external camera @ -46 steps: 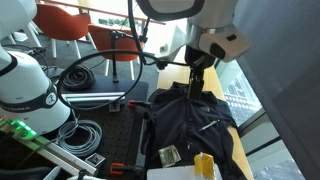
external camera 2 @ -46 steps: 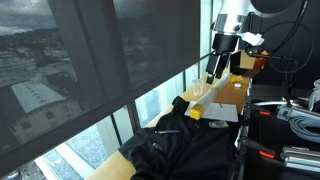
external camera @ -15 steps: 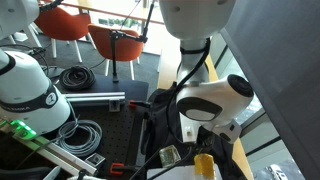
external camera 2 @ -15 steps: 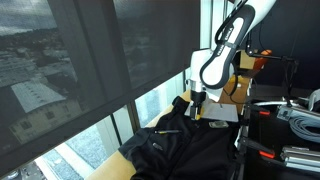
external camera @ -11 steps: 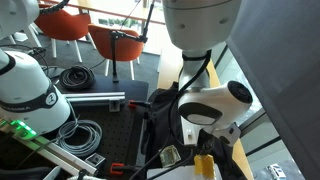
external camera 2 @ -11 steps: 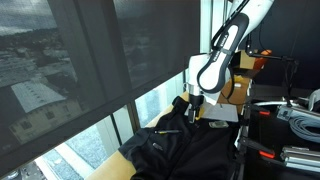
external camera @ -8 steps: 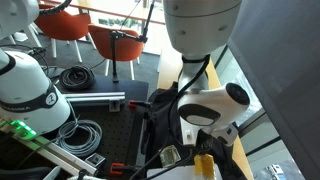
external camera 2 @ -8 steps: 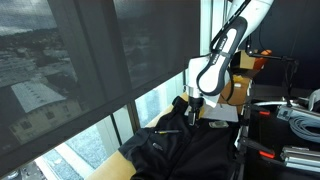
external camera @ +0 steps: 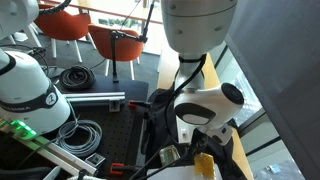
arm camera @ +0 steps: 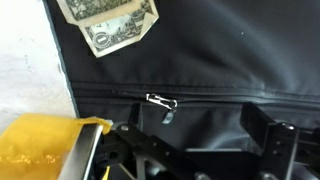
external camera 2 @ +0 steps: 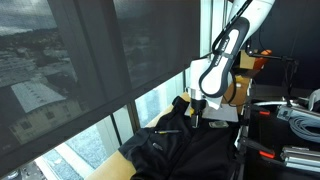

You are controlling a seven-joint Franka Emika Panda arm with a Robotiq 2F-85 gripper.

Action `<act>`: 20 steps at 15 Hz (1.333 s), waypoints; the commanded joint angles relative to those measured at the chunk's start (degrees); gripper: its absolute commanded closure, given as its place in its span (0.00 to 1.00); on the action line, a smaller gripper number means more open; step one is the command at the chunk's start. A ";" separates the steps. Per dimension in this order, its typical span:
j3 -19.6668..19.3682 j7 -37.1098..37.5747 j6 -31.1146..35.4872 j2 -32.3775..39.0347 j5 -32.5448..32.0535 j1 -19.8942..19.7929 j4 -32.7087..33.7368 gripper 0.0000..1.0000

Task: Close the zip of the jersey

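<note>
While gripper [arm camera: 186,130] hangs low over jersey [arm camera: 220,50], jaws stand wide apart, gripping nothing. Zip [arm camera: 110,94] runs across fabric just past fingertips, silver pull [arm camera: 162,103] midway. Banknote [arm camera: 105,25] lies beyond on jersey; yellow object [arm camera: 40,145] off to side.

In the wrist view the jersey [arm camera: 220,50] lay flat and bare along the zip [arm camera: 250,97], leaving open room between the wide-spread jaws of the gripper [arm camera: 185,135]. A banknote [arm camera: 105,25] lay just beyond the zip line. A yellow object [arm camera: 40,140] sat just beside one finger. In an exterior view the window [external camera 2: 100,90] stood close along the table's edge.
</note>
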 commanded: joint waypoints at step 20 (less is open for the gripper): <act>1.42 0.01 1.15 0.58 -0.53 -1.53 0.94 0.00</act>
